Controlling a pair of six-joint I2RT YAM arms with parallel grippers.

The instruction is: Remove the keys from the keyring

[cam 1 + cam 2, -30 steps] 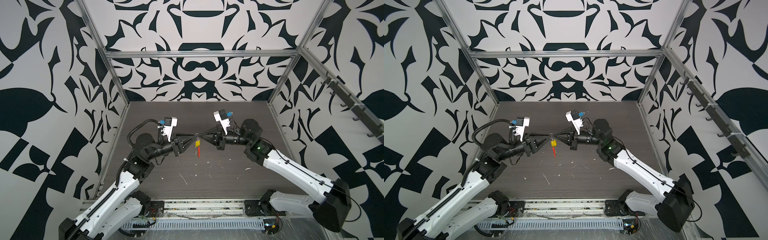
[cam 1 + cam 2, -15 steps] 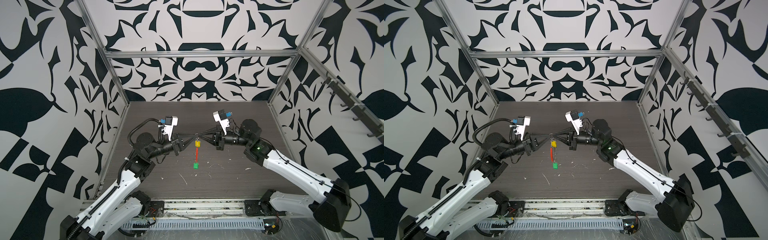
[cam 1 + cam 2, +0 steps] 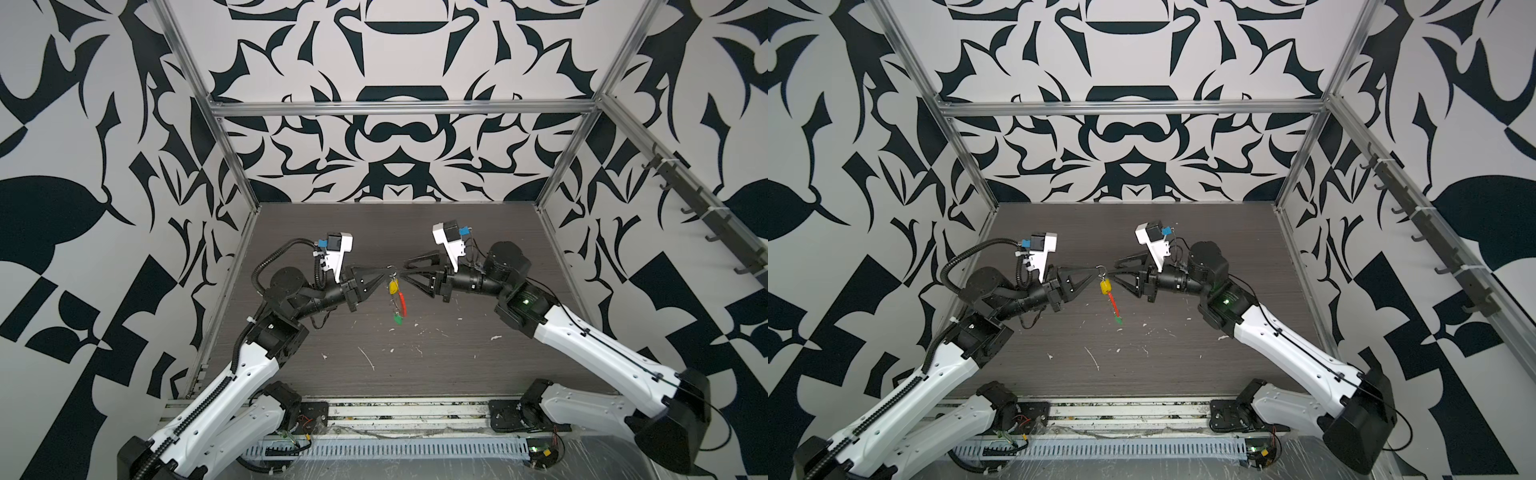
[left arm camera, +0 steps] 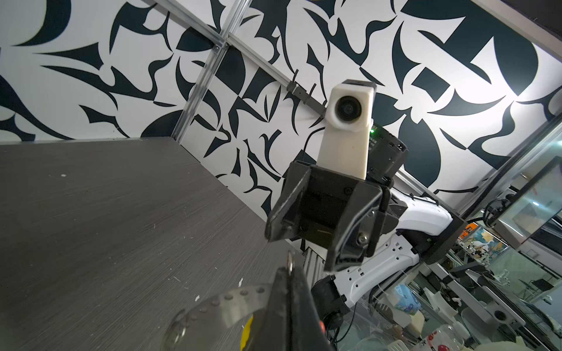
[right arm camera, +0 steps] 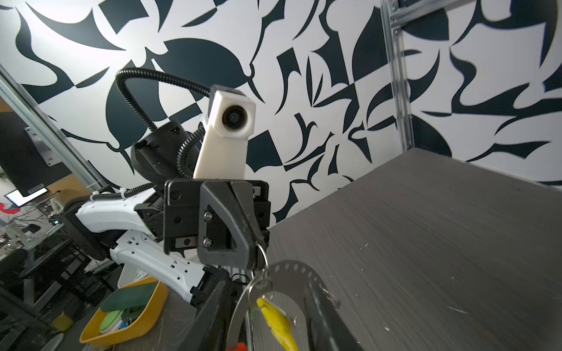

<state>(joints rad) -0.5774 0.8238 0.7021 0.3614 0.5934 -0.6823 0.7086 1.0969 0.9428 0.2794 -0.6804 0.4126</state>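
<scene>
The left pincer (image 3: 383,279) clamps the hanging keyring (image 3: 402,301); the right pincer (image 3: 404,270) gapes beside it.

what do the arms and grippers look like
Left arm and right arm: white shells on the long links, black joints and wrists. Left gripper and right gripper: black, with tapering pointed fingers. Each wrist carries a white camera block with a blue plug. A ribbed black cable loops over the left arm; a green light shows on the right.

Dark woodgrain table (image 3: 374,224) strewn with small white scraps (image 3: 368,361).
</scene>
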